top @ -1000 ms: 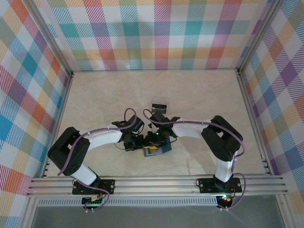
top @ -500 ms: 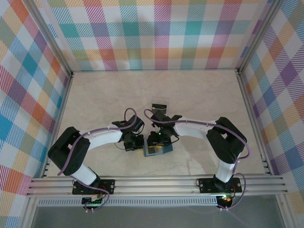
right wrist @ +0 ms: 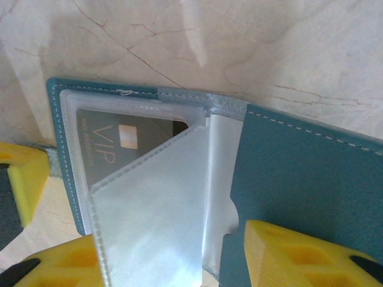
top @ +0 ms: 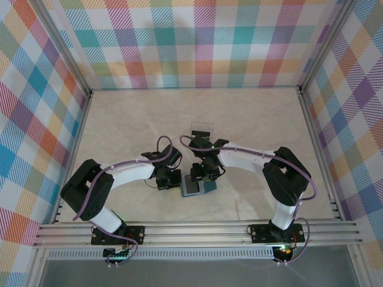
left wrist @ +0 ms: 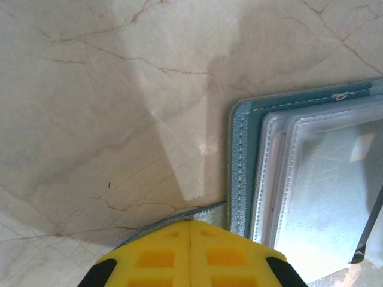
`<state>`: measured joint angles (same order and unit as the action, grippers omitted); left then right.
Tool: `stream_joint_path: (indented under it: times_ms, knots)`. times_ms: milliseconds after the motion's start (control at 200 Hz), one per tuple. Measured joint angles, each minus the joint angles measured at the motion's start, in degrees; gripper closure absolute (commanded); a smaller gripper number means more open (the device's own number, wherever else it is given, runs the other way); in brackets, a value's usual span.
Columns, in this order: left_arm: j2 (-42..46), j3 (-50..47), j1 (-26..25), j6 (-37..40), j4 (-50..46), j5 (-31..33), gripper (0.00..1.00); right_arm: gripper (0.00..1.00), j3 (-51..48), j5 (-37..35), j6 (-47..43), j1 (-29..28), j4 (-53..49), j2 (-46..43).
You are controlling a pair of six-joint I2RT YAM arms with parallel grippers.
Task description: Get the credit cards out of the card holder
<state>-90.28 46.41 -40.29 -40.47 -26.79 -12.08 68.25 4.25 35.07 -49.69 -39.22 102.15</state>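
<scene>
The teal card holder (top: 198, 188) lies open on the table near the front, between both arms. My left gripper (left wrist: 190, 224) is shut, pinching the holder's small grey side tab (right wrist: 55, 160) at the holder's (left wrist: 242, 179) left edge. A dark credit card (right wrist: 128, 140) marked VIP sits inside a clear sleeve of the holder (right wrist: 311, 173). Another clear sleeve flap (right wrist: 155, 215) stands up between the yellow fingers (right wrist: 287, 254) of my right gripper (right wrist: 170, 248), which is open just above the holder. In the top view the right gripper (top: 205, 174) hangs over the holder's far edge.
A small clear plastic tray (top: 201, 127) stands on the marble table (top: 131, 119) just beyond the right wrist. Plaid walls close in the left, back and right sides. The left gripper's yellow finger (right wrist: 18, 179) shows at the holder's left side.
My right gripper has opened wider and its wrist has shifted slightly away from the front edge. The holder's pale inner face shows more now. The left arm has stayed put.
</scene>
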Motion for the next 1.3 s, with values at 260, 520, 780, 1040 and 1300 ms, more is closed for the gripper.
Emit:
stream_joint_path:
  times_ms: [260, 520, 780, 1040, 1300]
  knots:
    - [-0.04, 0.15, 0.0, 0.24, -0.2, 0.0, 0.93, 0.59, 0.5, -1.92, -0.24, 0.0, -1.53, 0.42]
    - [-0.11, 0.26, 0.0, 0.66, -0.26, 0.02, 0.93, 0.61, 0.63, -5.03, -0.57, 0.0, -4.0, -0.11]
    - [-0.44, 0.83, 0.0, 1.01, -1.03, 0.0, 0.93, 0.56, 1.57, -12.76, -1.49, 0.46, -9.27, -0.37]
    - [-0.72, 2.38, -0.04, 1.11, -1.57, 0.0, 0.91, 0.55, 2.12, -14.36, -1.7, 0.87, -12.02, -4.7]
    - [1.16, 5.64, -0.26, 1.25, -1.6, -0.5, 0.91, 0.59, 2.56, -5.57, -1.16, 0.98, -7.17, -9.66]
